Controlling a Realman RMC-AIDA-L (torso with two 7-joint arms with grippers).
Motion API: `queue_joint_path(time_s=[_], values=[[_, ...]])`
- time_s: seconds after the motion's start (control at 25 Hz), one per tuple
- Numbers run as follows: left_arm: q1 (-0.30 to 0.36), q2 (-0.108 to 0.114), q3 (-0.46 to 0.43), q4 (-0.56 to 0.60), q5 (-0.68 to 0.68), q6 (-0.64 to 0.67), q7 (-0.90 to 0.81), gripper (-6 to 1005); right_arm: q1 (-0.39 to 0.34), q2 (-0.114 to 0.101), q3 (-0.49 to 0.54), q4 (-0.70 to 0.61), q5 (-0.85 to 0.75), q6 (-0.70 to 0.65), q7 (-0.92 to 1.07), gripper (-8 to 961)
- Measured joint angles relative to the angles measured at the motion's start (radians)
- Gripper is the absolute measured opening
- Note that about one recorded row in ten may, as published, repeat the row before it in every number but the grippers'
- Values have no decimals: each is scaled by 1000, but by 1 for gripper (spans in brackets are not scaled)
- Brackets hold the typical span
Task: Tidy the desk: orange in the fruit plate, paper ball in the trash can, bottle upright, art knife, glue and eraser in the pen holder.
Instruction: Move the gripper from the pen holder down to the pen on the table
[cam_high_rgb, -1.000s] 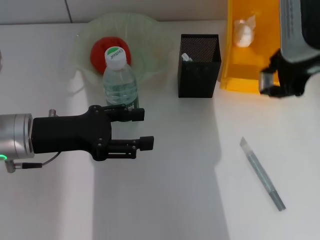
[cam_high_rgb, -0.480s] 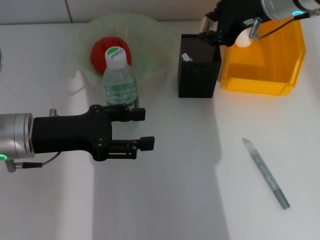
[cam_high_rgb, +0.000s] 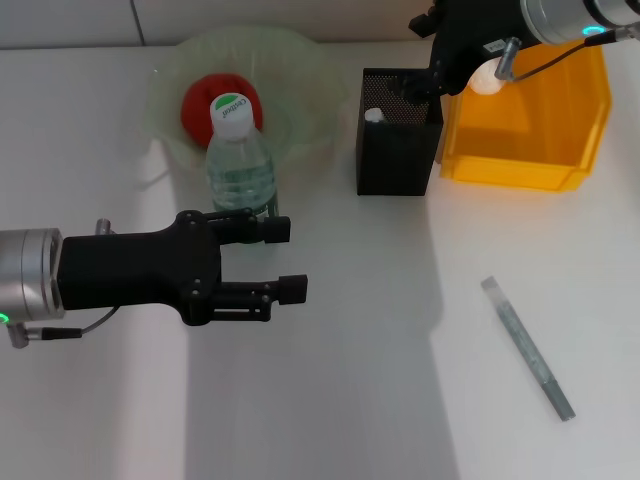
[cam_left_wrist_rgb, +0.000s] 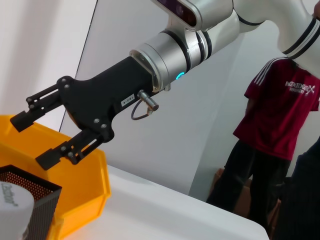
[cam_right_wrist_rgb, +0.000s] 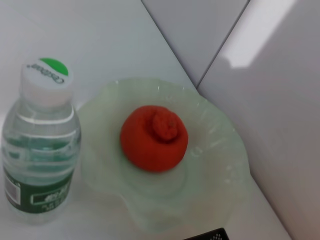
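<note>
The orange (cam_high_rgb: 203, 100) lies in the pale green fruit plate (cam_high_rgb: 300, 62); the right wrist view shows the orange (cam_right_wrist_rgb: 154, 137) and the plate (cam_right_wrist_rgb: 210, 155) too. In front of the plate the bottle (cam_high_rgb: 238, 158) stands upright, also visible as the bottle (cam_right_wrist_rgb: 42, 140). My left gripper (cam_high_rgb: 288, 259) is open and empty, just in front of the bottle's base. My right gripper (cam_high_rgb: 420, 55) hangs open above the pen holder (cam_high_rgb: 398, 135), where a white-capped item (cam_high_rgb: 374, 115), perhaps the glue, sits. The paper ball (cam_high_rgb: 487, 78) lies in the trash can (cam_high_rgb: 525, 130). On the table lies the art knife (cam_high_rgb: 527, 347). The eraser is out of view.
In the left wrist view the right gripper (cam_left_wrist_rgb: 32, 140) hovers open over the yellow trash can (cam_left_wrist_rgb: 85, 185) and the pen holder (cam_left_wrist_rgb: 30, 192). A person in a red shirt (cam_left_wrist_rgb: 285, 115) stands beyond the table's far side.
My right arm swung from close in front of the head camera to above the pen holder's back edge. The white item in the holder now sits differently. My left arm stayed put.
</note>
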Motion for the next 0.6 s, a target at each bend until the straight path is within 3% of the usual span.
queue_joint_path(time_s=[0.12, 0.24, 0.28, 0.32, 0.48, 0.6], values=[[5, 4, 0, 6, -1, 17, -7, 795, -23, 0, -2, -88, 0, -58, 51, 683], [13, 5, 0, 23, -1, 35, -11, 795, -50, -3, -1, -257, -4, -213, 178, 717], [15, 5, 0, 28, -1, 48, -12, 795, -65, -2, 11, -368, -19, -341, 277, 717], [15, 5, 0, 28, -1, 48, -12, 795, -65, -2, 11, -368, -19, -341, 277, 716], [19, 7, 0, 39, -1, 66, -13, 795, -77, 2, 5, -514, -136, -588, 503, 716], [20, 9, 3, 44, 2, 70, -13, 795, -85, 3, 5, -509, -147, -643, 560, 715]])
